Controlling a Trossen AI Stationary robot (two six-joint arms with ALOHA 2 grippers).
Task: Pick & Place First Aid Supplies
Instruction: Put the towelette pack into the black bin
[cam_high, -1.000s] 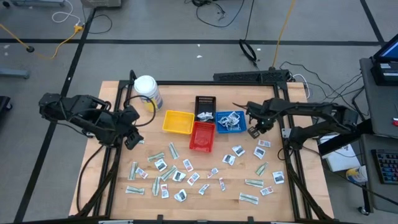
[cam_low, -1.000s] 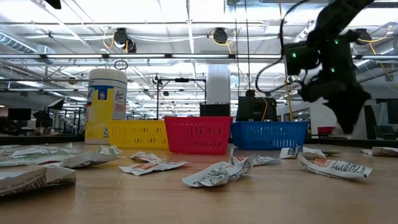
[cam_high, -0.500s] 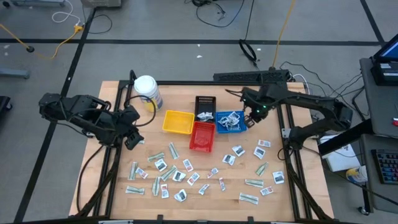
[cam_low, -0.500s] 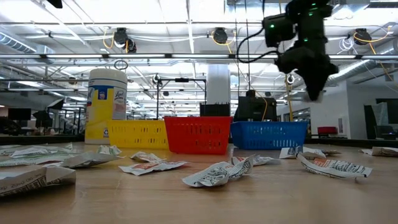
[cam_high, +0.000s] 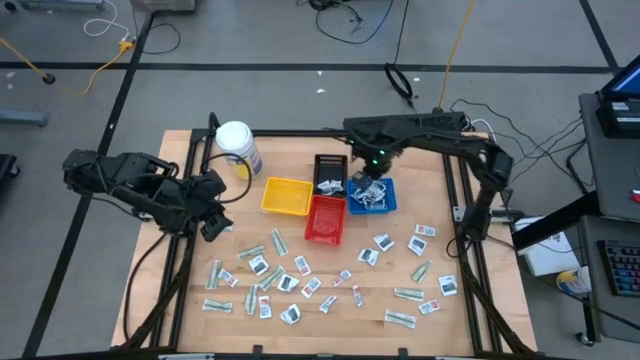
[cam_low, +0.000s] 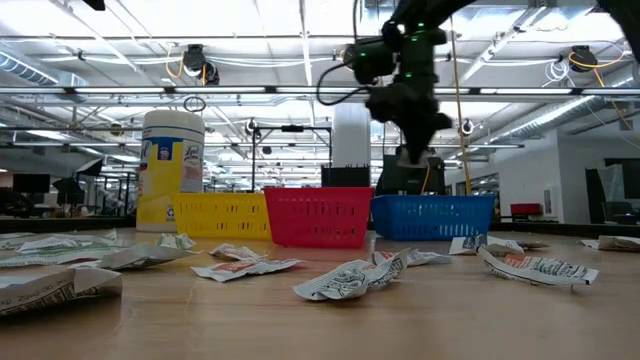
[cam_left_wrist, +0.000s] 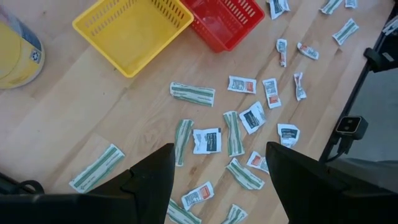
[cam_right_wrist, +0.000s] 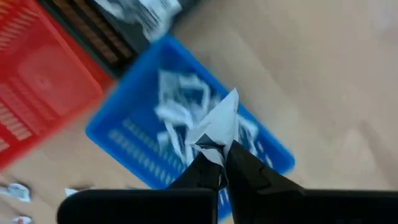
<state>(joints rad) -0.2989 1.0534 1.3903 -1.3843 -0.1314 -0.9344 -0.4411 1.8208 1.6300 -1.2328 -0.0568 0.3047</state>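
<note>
A: Right gripper (cam_right_wrist: 219, 163) is pinched tight on a white packet (cam_right_wrist: 219, 124); the packet's corner sticks up past the fingertips. It's over the blue tray (cam_high: 372, 197), near the black tray (cam_high: 329, 172).

B: Which bin gets it?

A: Black tray, I'd say. It already holds some white packets that look alike. The high view puts the gripper around the blue tray's back edge, so I'd move it on left before letting go.

B: Drop height?

A: In the low view it's well above the tray walls. A flat packet that light can flutter out. Lower first, then let go.

B: Left arm?

A: Left gripper (cam_left_wrist: 217, 177) is parked at the table's left side, fingers spread, nothing between them. It looks down on loose packets (cam_left_wrist: 207, 140) and green-grey wrappers (cam_left_wrist: 193, 94).

B: What's left?

A: Plenty. Most supplies lie scattered across the table's near half (cam_high: 300, 275), apart from the trays. The yellow tray (cam_high: 286, 196) looks empty, and the red tray (cam_high: 325, 218) shows little or nothing inside.
</note>
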